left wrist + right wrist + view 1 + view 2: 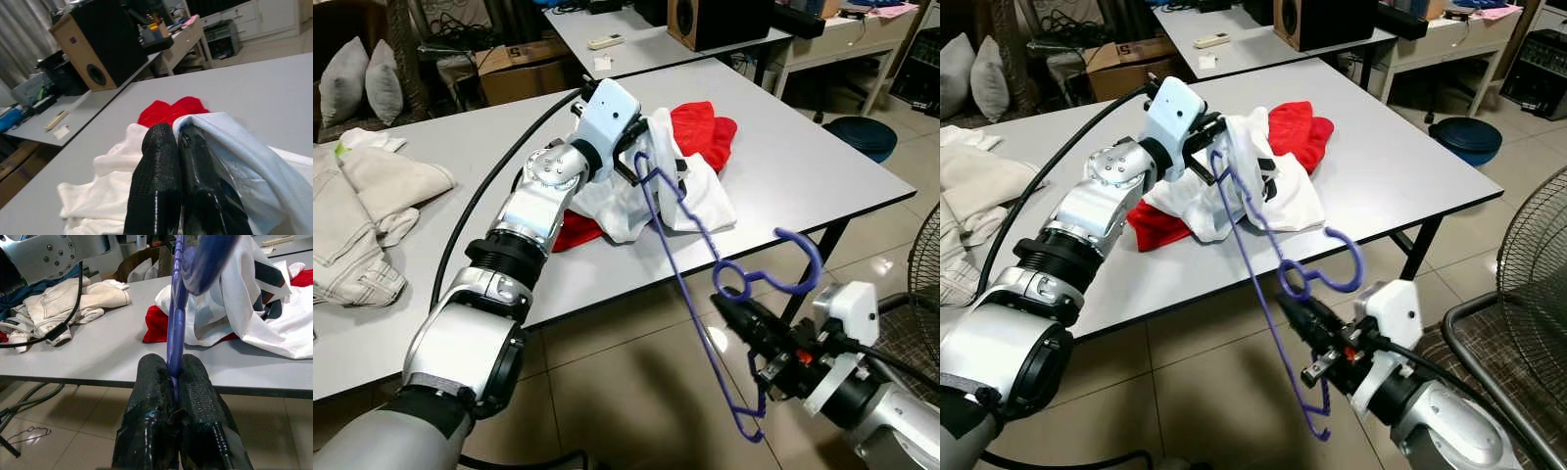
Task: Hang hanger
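Progress: we judge the job midway. The thin blue-violet wire hanger [690, 284] is lifted clear of the grey surface [822, 166] and spans the gap between our two arms, but we see no rail or hook for it yet, so the hanging itself is not done.
Garment: one end of the hanger sits at the white cotton shirt [641, 191], which lies bunched on the surface over a crumpled red cloth [705, 127]. How far, if at all, the shirt is threaded on we cannot tell.
Left end effector [178, 147]: its two black fingers are pressed together over the shirt, pinching pale fabric; whether the wire is also between them is hidden.
Right end effector [176, 377]: held low beside the surface edge, its fingers are clamped on the wire just below the curled hook [783, 269].
Left to do: we think the shirt must be settled on the hanger, then carried to somewhere to hang.
Elsewhere: beige folded clothes [357, 220] lie well apart at the far left.
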Available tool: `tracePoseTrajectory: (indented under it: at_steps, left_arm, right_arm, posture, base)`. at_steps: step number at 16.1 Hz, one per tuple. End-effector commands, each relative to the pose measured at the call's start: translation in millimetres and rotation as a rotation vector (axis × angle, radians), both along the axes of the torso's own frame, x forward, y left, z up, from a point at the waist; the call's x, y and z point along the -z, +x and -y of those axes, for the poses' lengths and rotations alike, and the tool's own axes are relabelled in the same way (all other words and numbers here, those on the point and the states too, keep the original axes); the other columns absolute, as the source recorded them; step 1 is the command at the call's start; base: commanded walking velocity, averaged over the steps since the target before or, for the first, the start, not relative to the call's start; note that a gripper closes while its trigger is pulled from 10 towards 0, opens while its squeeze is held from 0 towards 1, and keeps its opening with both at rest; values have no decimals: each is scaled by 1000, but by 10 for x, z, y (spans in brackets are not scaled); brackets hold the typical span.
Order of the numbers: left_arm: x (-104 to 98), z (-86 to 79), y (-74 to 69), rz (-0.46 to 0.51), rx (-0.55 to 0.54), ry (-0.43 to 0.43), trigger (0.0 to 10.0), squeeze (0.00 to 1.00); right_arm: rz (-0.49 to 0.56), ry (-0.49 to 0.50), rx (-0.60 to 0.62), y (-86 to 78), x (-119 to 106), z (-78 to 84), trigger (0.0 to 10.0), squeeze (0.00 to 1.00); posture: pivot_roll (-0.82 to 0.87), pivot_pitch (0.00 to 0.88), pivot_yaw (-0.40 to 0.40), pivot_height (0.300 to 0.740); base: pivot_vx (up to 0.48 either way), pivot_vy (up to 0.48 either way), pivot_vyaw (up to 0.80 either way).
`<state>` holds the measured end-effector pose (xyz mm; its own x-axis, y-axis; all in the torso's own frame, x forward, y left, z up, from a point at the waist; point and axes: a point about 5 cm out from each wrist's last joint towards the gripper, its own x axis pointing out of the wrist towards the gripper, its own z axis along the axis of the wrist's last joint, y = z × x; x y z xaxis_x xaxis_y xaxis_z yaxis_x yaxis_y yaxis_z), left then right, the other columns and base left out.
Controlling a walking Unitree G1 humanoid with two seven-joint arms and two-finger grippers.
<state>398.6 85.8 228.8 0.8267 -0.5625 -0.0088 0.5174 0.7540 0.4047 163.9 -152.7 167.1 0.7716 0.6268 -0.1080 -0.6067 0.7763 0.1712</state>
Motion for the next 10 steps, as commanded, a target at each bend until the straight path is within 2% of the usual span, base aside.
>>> tracePoseTrajectory:
  at_steps: [1, 3, 7, 10]
  left_arm:
    - [-63, -53, 22, 23, -18, 14, 0, 0]
    - [-121, -65, 8, 33, 4, 12, 0, 0]
    - [-193, -42, -23, 51, 47, 34, 0, 0]
    - [-175, -17, -46, 49, 66, 35, 0, 0]
  right_arm:
    - [9, -8, -22, -9, -15, -31, 10000, 0]
    - [-52, -58, 78, 85, 101, 76, 10000, 0]
    - [-77, -107, 202, 259, 172, 195, 10000, 0]
    - [-71, -110, 192, 347, 162, 181, 10000, 0]
  posture:
    - [-147, 0, 123, 740]
    - [-146, 0, 120, 740]
    - [-145, 0, 119, 740]
    - [-143, 0, 112, 740]
  base:
    - [0, 0, 0]
    - [0, 0, 0]
    - [0, 0, 0]
    - [0, 0, 0]
